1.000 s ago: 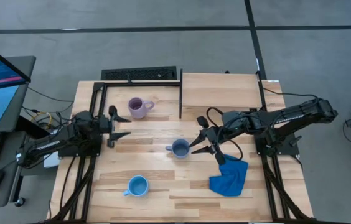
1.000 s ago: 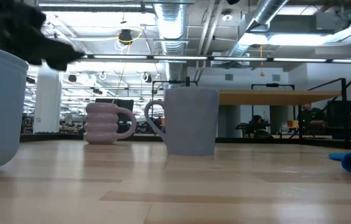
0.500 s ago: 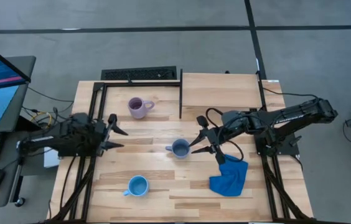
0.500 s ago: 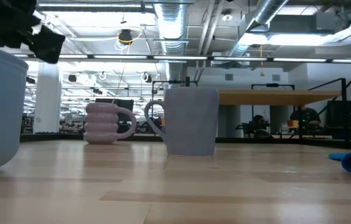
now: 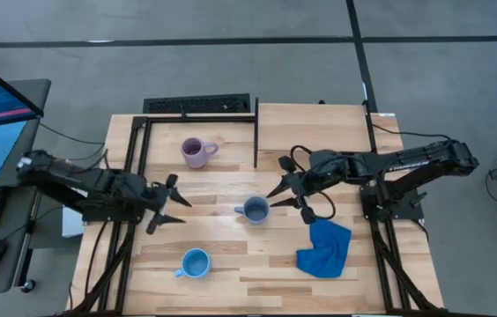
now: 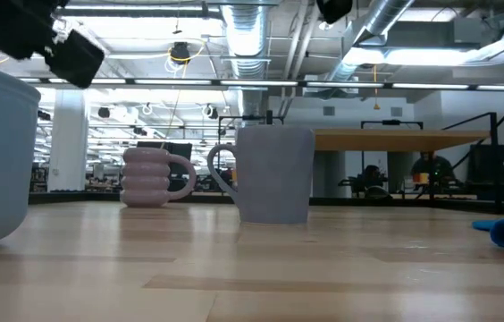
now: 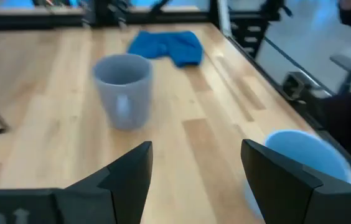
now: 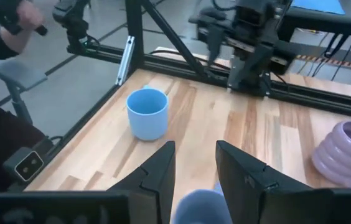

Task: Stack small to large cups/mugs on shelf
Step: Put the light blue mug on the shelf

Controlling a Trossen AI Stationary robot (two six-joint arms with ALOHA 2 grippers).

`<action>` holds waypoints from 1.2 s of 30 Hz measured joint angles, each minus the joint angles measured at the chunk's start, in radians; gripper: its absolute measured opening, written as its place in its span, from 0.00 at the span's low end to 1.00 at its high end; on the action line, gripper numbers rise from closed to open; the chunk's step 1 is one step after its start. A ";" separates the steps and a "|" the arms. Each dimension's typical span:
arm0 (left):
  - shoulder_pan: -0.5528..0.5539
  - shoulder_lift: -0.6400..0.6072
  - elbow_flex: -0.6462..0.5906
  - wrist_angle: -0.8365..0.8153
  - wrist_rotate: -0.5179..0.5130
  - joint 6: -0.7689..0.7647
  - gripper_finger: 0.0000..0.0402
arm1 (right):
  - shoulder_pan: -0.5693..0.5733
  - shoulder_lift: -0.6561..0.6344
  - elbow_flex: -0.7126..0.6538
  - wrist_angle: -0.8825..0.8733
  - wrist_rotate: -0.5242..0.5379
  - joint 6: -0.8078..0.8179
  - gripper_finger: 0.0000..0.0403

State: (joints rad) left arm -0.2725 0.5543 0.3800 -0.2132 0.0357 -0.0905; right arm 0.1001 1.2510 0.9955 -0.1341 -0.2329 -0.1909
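Grey-blue mug (image 5: 255, 210), lilac mug (image 5: 195, 151), sky-blue mug (image 5: 195, 261): all empty.

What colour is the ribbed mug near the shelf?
Lilac purple mug; clearest in the high view, beside the shelf.

Both arms are dark, nearly black, built of jointed segments that narrow toward the wrist. Each ends in a two-fingered tool: the left tool (image 5: 175, 210) and the right tool (image 5: 287, 191) both carry slim, pointed black fingers seen from above. Up close, the left fingers (image 7: 127, 176) are broad, angular matte-black plates with bevelled edges, and the right fingers (image 8: 241, 172) look the same. Thin black cables loop over the right arm near its wrist, and bundled black cables trail down from each arm's base.
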 joint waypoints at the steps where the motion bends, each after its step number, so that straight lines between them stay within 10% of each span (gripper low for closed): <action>1: -0.021 0.038 0.028 -0.004 0.000 -0.014 0.59 | -0.002 0.000 0.000 -0.001 0.000 0.000 0.34; 19: -0.219 0.611 0.404 -0.260 -0.067 -0.234 0.59 | -0.002 0.000 0.000 -0.098 -0.001 0.069 0.34; 36: -0.222 0.790 0.445 -0.324 0.002 -0.229 0.59 | -0.003 0.000 0.000 -0.097 -0.001 0.071 0.34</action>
State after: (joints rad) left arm -0.4950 1.3439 0.8246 -0.5373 0.0378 -0.3191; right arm 0.0976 1.2510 0.9951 -0.2310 -0.2335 -0.1203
